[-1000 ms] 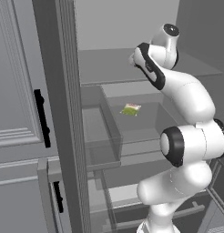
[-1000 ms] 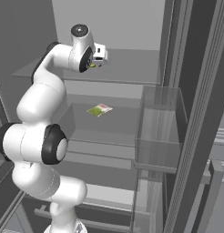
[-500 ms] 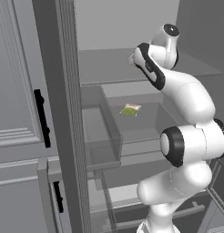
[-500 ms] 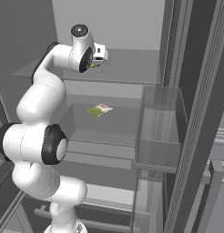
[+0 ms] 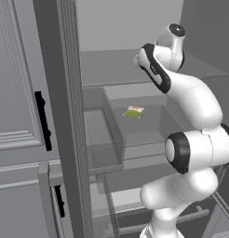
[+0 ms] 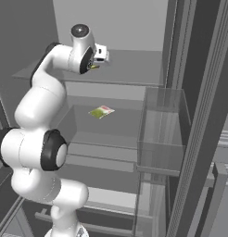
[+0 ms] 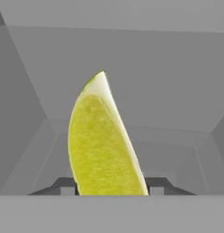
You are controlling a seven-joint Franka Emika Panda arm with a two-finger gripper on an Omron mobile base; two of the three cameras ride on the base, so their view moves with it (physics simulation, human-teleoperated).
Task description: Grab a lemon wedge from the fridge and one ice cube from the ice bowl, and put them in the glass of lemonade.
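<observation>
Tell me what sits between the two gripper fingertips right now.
The lemon wedge stands between the fingertips in the hand view, one dark tip at each side of its base. Whether they press on it yet cannot be told.

grey fridge shelf (image 6: 120, 121) — flat green-yellow packet (image 6: 102, 111)

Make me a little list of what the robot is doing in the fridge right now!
place: inside the open fridge, at the upper shelf
gripper: reaching over that shelf, fingers on either side of the lemon wedge
lemon wedge: yellow-green, standing up tall between the fingertips
grip: can't tell if it is squeezed tight yet
shelf below: a flat green-yellow packet
door bin: see-through
</observation>
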